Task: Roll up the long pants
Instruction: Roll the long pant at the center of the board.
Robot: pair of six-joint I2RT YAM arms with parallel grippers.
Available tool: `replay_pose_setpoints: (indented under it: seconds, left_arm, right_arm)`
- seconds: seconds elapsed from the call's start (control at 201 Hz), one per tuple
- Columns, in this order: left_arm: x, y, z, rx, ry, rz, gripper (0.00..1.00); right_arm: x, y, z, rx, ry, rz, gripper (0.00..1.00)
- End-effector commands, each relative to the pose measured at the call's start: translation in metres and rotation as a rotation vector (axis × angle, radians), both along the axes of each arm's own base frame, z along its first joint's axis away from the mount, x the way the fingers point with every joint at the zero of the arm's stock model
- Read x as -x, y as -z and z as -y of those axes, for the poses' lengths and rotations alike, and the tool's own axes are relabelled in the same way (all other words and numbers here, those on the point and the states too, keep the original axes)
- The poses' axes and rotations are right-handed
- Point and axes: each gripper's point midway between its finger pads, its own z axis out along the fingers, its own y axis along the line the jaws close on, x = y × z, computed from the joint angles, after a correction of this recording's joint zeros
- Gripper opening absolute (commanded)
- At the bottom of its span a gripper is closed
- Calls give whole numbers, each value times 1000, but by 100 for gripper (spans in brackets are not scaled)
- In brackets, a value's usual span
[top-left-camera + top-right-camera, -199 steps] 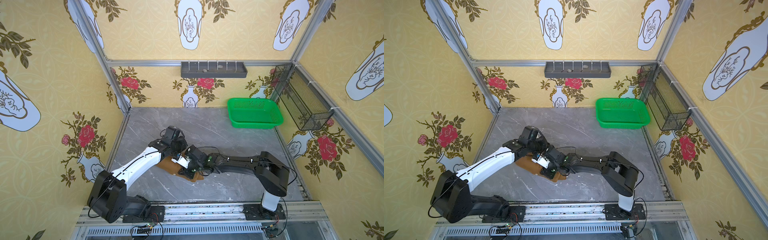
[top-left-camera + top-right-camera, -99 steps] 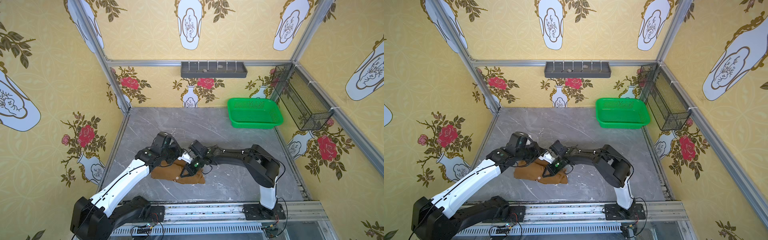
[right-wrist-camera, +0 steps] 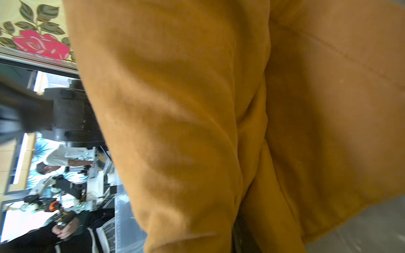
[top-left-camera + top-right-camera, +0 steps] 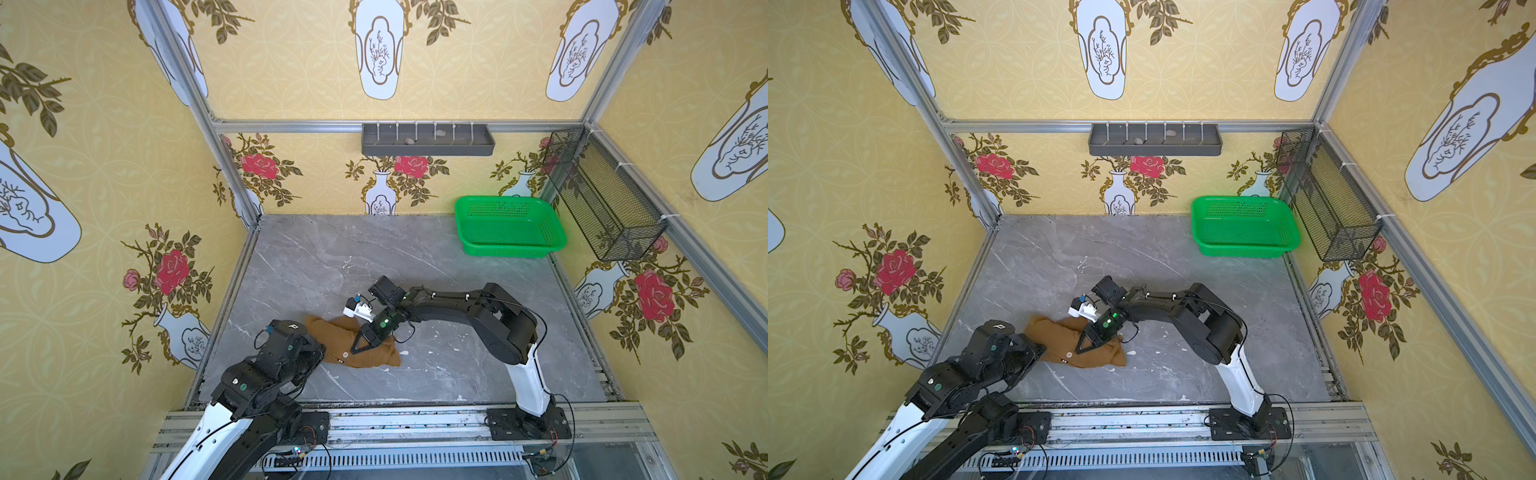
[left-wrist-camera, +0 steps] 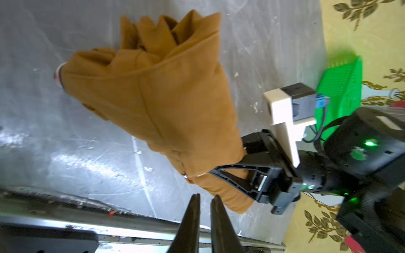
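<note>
- At the front middle of the table, the right gripper (image 4: pixel 365 344) is clamped on the long pants (image 4: pixel 334 336). In the left wrist view we see one black finger on each side of the cloth, at one end of the bundle.
- Near this bundle, the left gripper (image 5: pixel 205 198) holds nothing. Its two fingers stand only a little apart, with a thin gap between them. Whether they touch the cloth, we cannot tell.
- In both top views the pants lie as a thick ochre-brown roll between the two arms, and the left arm covers one end of it.
- We see a pale button (image 4: pixel 344 354) on the side of the roll that faces the rail.
- In the right wrist view the ochre cloth is very close and fills most of the picture.
- Under the roll is the grey marble table (image 4: pixel 332 257).
- Well apart, in the far right corner of the table, stands a green basket (image 4: pixel 511 250).
- Above it a black wire basket (image 4: pixel 602 199) hangs on the right wall, and a grey shelf (image 4: pixel 428 148) is fixed on the back wall.
</note>
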Motion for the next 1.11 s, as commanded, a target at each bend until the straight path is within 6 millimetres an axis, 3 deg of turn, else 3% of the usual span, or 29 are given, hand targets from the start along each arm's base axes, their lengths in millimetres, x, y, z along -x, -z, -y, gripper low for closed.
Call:
replay_pose_setpoints:
  seconds: [0.0,0.139,0.304,0.393,0.563,0.777,1.021,1.101]
  left_arm:
    - [-4,8,-4,-31,-30,-22,15]
    - [-22,7,3,-63,-24,-13,13]
    - [-44,-17,14,-29,-8,96,13]
    - [-47,-19,11,-45,-17,120,13]
    - [-45,10,10,-45,-26,97,13]
    - [-27,56,-8,-106,-84,-6,12]
    - [-30,62,-27,-202,-129,26,13]
    - [-30,65,-30,-242,-121,8,13]
  right_arm:
    - [10,75,69,489,84,-24,14]
    - [10,76,70,500,74,-22,14]
    - [12,83,73,518,71,-18,14]
    - [13,84,73,522,71,-13,13]
    - [7,90,76,542,84,5,7]
    - [2,96,76,541,118,-46,4]
    - [11,95,75,541,121,-185,7]
    - [15,94,78,555,130,-211,14]
